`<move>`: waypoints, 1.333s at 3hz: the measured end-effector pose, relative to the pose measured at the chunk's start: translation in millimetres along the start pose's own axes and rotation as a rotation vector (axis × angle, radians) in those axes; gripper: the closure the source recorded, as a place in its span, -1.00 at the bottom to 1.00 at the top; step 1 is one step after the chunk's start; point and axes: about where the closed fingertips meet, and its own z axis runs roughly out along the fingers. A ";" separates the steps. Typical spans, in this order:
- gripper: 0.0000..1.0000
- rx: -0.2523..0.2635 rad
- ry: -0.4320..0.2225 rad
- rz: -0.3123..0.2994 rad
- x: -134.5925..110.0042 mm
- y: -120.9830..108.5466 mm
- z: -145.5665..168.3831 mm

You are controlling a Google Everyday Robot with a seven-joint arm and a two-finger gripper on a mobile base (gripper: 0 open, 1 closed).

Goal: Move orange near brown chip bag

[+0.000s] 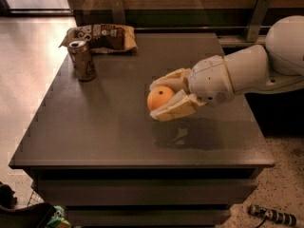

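A dark tabletop (104,122). Right of a brownish drink can (82,60) and nearer the viewer than it, the gripper (156,99) reaches in from the right. Its pale fingers (175,109) are closed around the orange (159,98), held just above the surface over its own shadow. Just behind the can lies the brown chip bag (102,37), well apart from the orange.

Clamped in gripper (155,101) above mid-table (95,127): round, bright orange (162,97), stem dot visible. Lay flat, well apart, at far-left corner: wrinkled brown chip bag (102,36).
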 end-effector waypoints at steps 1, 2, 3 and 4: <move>1.00 -0.016 0.018 0.047 -4.3 -50.1 -23.6; 1.00 0.001 -0.003 0.137 4.5 -113.7 -28.4; 1.00 0.097 -0.064 0.208 7.2 -187.9 -33.7; 1.00 0.285 -0.123 0.181 -19.3 -261.0 -56.7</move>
